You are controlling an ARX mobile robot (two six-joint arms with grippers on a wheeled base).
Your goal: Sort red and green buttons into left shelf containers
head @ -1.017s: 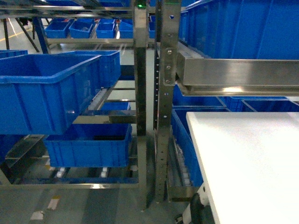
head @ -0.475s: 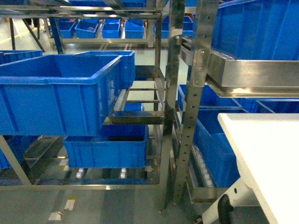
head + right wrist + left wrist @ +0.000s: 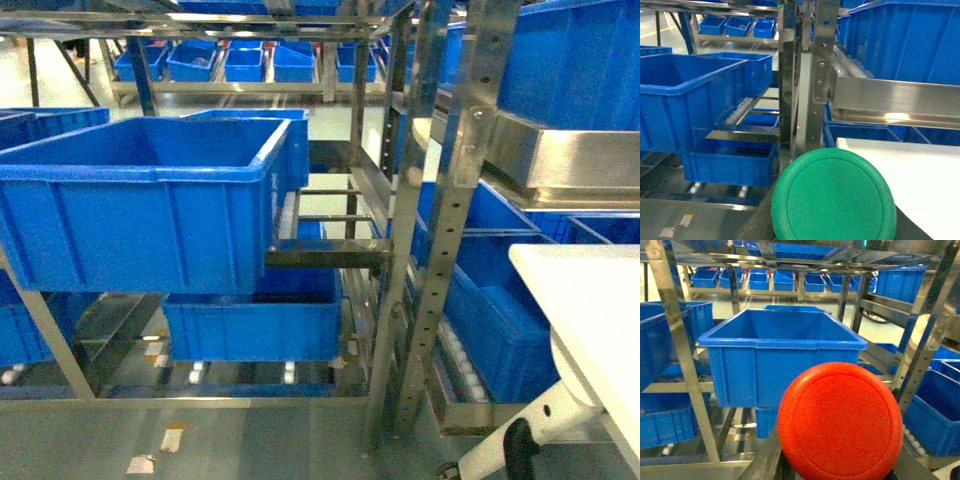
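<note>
A red button (image 3: 840,420) with a round cap fills the lower middle of the left wrist view. My left gripper (image 3: 840,460) is shut on it, with grey fingers (image 3: 767,460) sloping up beside the cap. In the right wrist view my right gripper (image 3: 835,225) is likewise shut on a green button (image 3: 834,195). The left shelf containers are a large deep blue bin (image 3: 140,200) on the shelf's middle level and a second one (image 3: 292,135) behind it. The front bin (image 3: 785,352) stands ahead of the red button and looks empty. Neither gripper shows in the head view.
Perforated steel shelf posts (image 3: 445,230) stand right of the bins, with a steel rail (image 3: 325,257) under the front bin. A lower blue bin (image 3: 255,320) sits below. The white table (image 3: 590,310) edges in at the right. Smaller blue trays (image 3: 245,62) line a far shelf.
The head view has swung left: the big bin has come more into view and shifted towards the middle, while the posts and white table have slid right.
</note>
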